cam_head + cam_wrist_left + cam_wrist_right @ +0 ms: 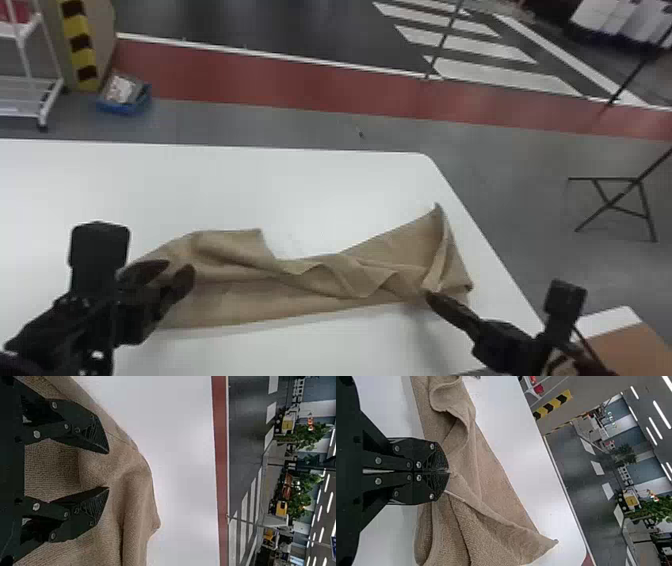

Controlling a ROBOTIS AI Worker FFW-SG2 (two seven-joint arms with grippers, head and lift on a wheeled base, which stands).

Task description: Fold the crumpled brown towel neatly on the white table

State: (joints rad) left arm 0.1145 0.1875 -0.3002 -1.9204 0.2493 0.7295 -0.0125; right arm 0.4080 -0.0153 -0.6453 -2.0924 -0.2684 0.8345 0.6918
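"What's there, biggest first?"

"A white, round-cornered table (320, 190). Across its near part, by the right-hand edge, lies the brown woven cloth towel (240, 300), a long, rumpled band with a pointed corner (434, 220) at its right end."

"And the grippers?"

"The left black two-fingered gripper (107, 470) has its fingers partly open over the towel's left end, nothing between them. The right black two-fingered gripper (449, 471) has its fingers together at the near edge, towards the right end. The tips are hard to read, but the creases running into them suggest a pinch of cloth."

"So how would you do this step well?"

"I'd call it straightening, early in the job. Keep the right pinch as an anchor, lower the left onto the edge, take just the layer you want, then draw gently outward, low to the table. Lift high and the middle will bunch again; tug hard and the whole towel may skid. I'd get the ruffles and that corner flat before making any fold."

"Count for me?"

"One table under the work, one towel, two grippers, two fingers on each: four fingers in all."
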